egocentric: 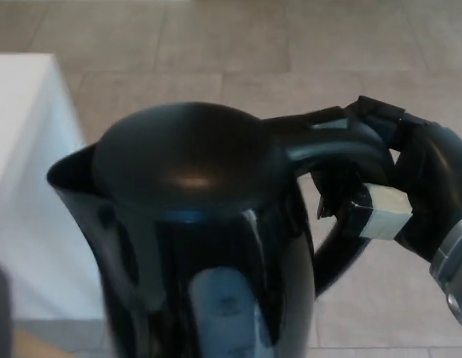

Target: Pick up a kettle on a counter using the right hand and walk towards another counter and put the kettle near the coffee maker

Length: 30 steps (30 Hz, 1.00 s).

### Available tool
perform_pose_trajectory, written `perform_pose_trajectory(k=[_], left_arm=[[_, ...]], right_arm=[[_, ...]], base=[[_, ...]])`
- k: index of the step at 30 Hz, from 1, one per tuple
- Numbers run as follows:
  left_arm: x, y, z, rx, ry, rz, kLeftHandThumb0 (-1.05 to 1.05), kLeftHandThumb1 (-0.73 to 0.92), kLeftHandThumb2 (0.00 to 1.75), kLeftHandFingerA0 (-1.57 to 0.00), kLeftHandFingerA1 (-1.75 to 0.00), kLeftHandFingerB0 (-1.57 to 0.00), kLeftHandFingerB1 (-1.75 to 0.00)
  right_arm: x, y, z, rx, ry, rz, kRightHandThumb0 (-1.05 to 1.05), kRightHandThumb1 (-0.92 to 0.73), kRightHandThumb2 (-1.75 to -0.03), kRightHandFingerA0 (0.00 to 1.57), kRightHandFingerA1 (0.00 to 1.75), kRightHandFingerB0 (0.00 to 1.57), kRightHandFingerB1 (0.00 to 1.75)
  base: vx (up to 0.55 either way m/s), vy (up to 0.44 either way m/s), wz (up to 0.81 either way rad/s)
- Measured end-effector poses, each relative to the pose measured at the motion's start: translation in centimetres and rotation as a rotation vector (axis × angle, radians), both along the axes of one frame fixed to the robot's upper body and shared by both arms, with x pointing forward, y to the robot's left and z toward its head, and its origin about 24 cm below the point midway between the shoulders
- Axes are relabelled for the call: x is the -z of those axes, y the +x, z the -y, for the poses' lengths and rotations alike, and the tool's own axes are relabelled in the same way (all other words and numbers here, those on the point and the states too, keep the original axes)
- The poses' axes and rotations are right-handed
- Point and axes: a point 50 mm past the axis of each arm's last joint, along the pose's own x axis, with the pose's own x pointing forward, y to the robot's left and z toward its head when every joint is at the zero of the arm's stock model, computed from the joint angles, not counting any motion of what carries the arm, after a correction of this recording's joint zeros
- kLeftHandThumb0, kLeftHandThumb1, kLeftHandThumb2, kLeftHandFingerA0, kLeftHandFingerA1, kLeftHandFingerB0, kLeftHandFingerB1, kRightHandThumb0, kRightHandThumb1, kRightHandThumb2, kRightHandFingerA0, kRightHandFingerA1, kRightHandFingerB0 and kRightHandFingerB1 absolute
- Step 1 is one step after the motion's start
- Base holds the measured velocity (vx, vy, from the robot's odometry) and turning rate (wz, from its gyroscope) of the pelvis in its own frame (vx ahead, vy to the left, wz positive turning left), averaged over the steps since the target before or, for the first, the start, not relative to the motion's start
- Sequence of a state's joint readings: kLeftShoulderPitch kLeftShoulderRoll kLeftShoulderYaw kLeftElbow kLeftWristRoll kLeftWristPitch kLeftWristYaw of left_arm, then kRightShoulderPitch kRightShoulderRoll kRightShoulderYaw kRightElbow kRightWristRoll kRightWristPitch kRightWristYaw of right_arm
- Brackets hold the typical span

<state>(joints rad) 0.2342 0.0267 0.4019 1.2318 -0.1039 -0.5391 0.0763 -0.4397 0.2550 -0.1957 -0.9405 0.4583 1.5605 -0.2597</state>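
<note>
A big black kettle (208,246) is seen right in front, filling the middle and lower part of the frame. It is held up in the air, over the floor, and is not set down on anything. It is seen from above and a little from the side. Its round lid (182,153) is shut, and a small spot of light is seen on the lid. The spout (66,175) is pointed toward the left of the frame. A pale window panel (227,306) is seen low on the shiny side of the kettle, near the bottom edge. The handle (339,160) is curved out from the lid toward the right and bent down along the body.

The handle is gripped by the right hand (398,190), which is seen at the right edge of the frame. The black fingers are closed around the top of the handle, so the kettle is carried by this hand. A pale pad (384,212) is seen on the finger just under the handle. A bit of grey wrist (454,272) is seen at the lower right corner.

The left hand is not seen.

Farther back, a white worktop (25,216) is seen at the left of the frame, partly hidden by the kettle. Behind everything, the floor (290,45) is covered with large beige tiles and thin lines between them.
</note>
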Motion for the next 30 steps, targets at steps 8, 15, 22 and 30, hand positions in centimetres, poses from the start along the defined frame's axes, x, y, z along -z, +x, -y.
perform_pose_trajectory(k=[8, 15, 22, 30], left_arm=[[0.03, 0.85, 0.40, -0.002, -0.012, 0.032, -0.09, 0.44, 1.21, -1.57, -1.50, -1.32, -1.42], [0.08, 0.24, 0.49, -0.007, -0.014, 0.020, -0.08, 0.42, 1.21, -1.56, -1.51, -1.33, -1.44], [-0.26, 0.66, -0.19, -0.015, 0.004, 0.044, -0.07, 0.39, 1.22, -1.56, -1.50, -1.33, -1.42], [-0.30, 0.49, -0.39, -0.024, 0.007, 0.042, -0.07, 0.41, 1.22, -1.57, -1.48, -1.35, -1.42]], right_arm=[[0.09, 0.15, 0.38, 0.031, -0.003, -0.011, -0.21, -0.42, -1.34, 1.01, 1.75, 0.82, 1.50], [0.09, 0.14, 0.29, 0.028, -0.007, -0.011, -0.20, -0.43, -1.35, 1.01, 1.75, 0.84, 1.51], [0.06, 0.11, -0.02, 0.012, -0.014, -0.010, -0.24, -0.42, -1.36, 1.01, 1.75, 0.84, 1.50], [0.05, 0.11, -0.08, 0.009, -0.015, -0.009, -0.19, -0.37, -1.43, 1.01, 1.75, 0.87, 1.50]], base=[[-0.02, -0.207, -0.49], [0.10, 0.094, -0.74], [0.11, 0.200, -0.61], [0.03, 0.074, -0.74]])
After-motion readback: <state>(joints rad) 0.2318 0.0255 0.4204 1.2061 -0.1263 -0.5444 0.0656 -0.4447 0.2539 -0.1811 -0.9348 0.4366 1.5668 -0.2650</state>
